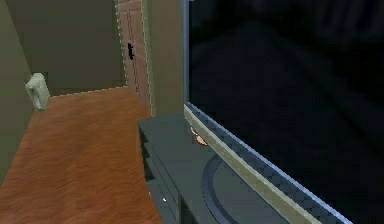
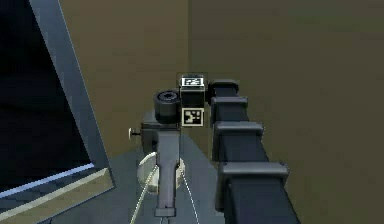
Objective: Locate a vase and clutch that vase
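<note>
Vase (image 1: 200,138): we log it tentatively, since all we can make out is a small peach-coloured blob. It sits on the dark worktop (image 1: 160,135), tucked against the lower front edge of the big television (image 1: 290,90), with part of it hidden behind the grey frame. In the forward view the television's black screen takes up the right side, and the worktop runs beneath it toward the bottom of the picture. To the left we note a reddish wood floor (image 1: 80,150) leading back to a panelled door (image 1: 133,50) in the far corner. A pale whitish upright object (image 1: 38,90) stands on the floor against the olive wall at the view's left, well apart from the worktop. In the arm side view the television's frame leans across the left side. The arm (image 2: 250,150), a dark stepped bar, rises from the bottom edge right of the middle, with plain olive wall (image 2: 300,60) behind it. At its far end are the white marker squares (image 2: 192,117), and just left of them the dark body of the jaws hangs over the grey worktop. A pale round object (image 2: 145,168) lies on the surface behind them. We cannot tell how the jaws stand, nor whether they carry anything.
</note>
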Robot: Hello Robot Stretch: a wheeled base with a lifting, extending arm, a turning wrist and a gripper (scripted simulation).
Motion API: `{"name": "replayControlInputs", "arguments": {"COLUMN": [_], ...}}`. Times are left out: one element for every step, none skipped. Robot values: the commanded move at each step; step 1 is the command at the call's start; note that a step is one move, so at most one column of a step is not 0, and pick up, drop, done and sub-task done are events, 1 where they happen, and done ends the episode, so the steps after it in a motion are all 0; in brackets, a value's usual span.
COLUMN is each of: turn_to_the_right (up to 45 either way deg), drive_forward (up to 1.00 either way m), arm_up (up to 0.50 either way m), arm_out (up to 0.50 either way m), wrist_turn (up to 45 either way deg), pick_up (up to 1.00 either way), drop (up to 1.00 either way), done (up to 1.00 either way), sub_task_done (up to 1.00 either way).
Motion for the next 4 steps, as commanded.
{"name": "replayControlInputs", "arguments": {"turn_to_the_right": [0.0,0.0,0.0,0.0], "drive_forward": [0.0,0.0,0.0,0.0], "arm_up": [0.0,0.0,0.0,0.0], "arm_out": [0.0,0.0,0.0,0.0], "wrist_turn": [45.0,45.0,45.0,21.0], "pick_up": [0.0,0.0,0.0,0.0], "drop": [0.0,0.0,0.0,0.0], "done": [0.0,0.0,0.0,0.0], "sub_task_done": [0.0,0.0,0.0,0.0]}}
